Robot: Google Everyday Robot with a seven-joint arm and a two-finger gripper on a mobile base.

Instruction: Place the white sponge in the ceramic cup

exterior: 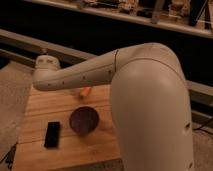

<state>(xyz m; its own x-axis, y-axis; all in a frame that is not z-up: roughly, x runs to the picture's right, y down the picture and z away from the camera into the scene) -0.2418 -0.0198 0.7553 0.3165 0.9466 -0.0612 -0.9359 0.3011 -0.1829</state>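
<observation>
Reaching across upper left of frame, arm (100,75) hides gripper; jaw state cannot tell. Ceramic cup (83,120) at centre of wooden table (40,157), black block (52,134) just left. White sponge unseen. Risk: blind descent, forearm knocks cup.

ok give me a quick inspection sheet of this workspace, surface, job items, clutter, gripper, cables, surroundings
surface: wooden slatted table, lit warm, arm crossing over its far side
job's things: ceramic cup upright near the table's middle, dark and glossy; white sponge not seen
clutter: flat black block left of the cup, apart from it; small orange object beyond the cup, partly under the arm
grippers: gripper not in view; only the arm's wrist end shows over the table's far left corner
cables: dark cable on the floor at the table's left front
surroundings: grey floor, dark rail wall and shelf behind
</observation>
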